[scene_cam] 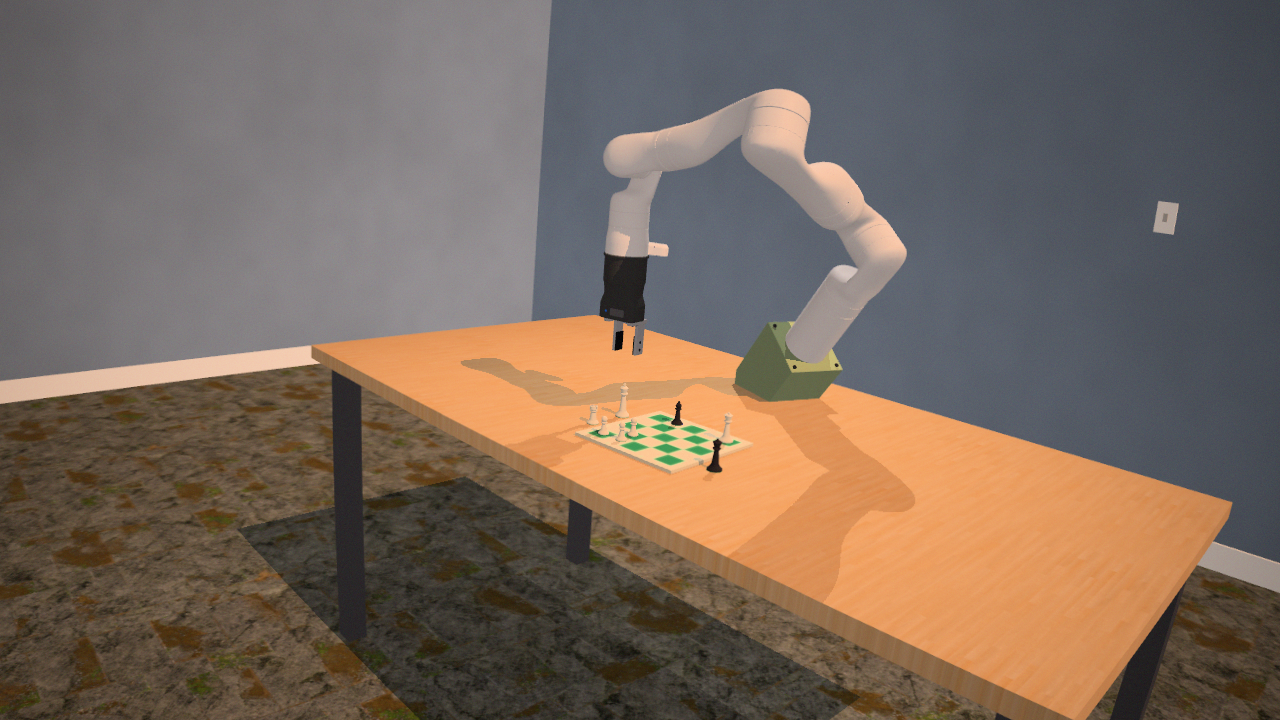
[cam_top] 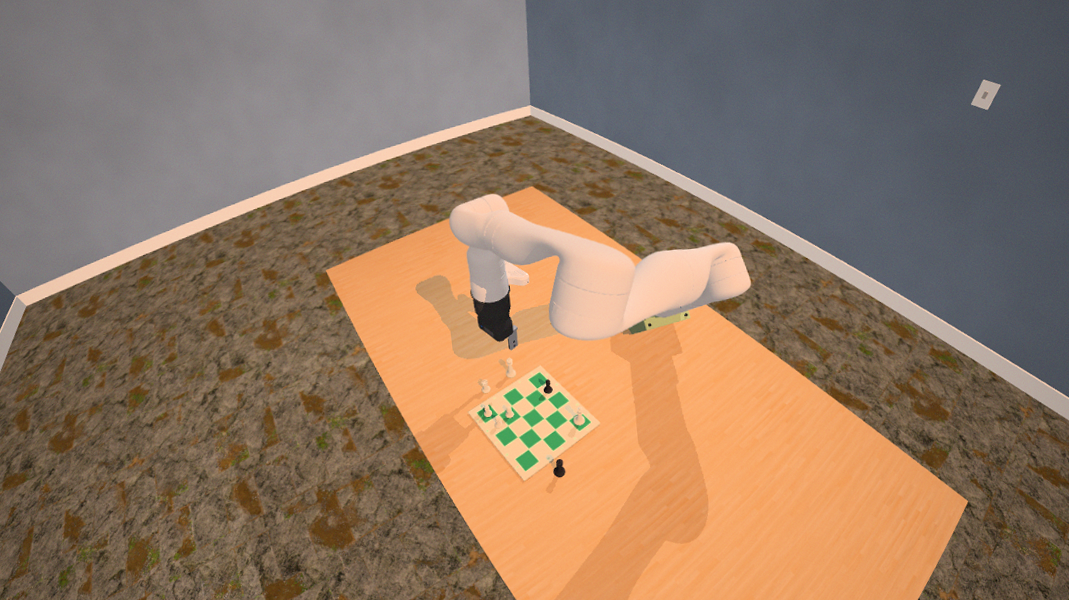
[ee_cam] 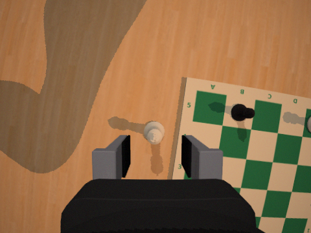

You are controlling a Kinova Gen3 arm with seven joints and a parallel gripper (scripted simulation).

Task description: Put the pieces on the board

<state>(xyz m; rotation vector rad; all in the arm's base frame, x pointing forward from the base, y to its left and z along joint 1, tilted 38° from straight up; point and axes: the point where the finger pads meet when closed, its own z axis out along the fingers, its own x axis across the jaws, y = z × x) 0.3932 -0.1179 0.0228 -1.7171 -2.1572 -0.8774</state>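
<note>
King, white, stands upright on the surface just off the board, at the board's 9 o'clock in the wrist view, beside the row marked 5 and 4. The jaws hang above it, well clear of the surface, spread partway and gripping nothing; the king's top shows in the gap between the two grey fingers, a little toward 12 o'clock from their tips. In the exterior view the gripper points straight down over the king.

A black piece stands on the board in row 5, in column B; I cannot tell its kind or whether its base is wholly inside one square. A second white piece stands off the board near the king, at its 8 o'clock in the exterior view. Another black piece stands on the surface touching or just beside the board's near edge, at 5 o'clock from the board's middle in that view. Several white pieces stand on the board; their squares are too small to read.
</note>
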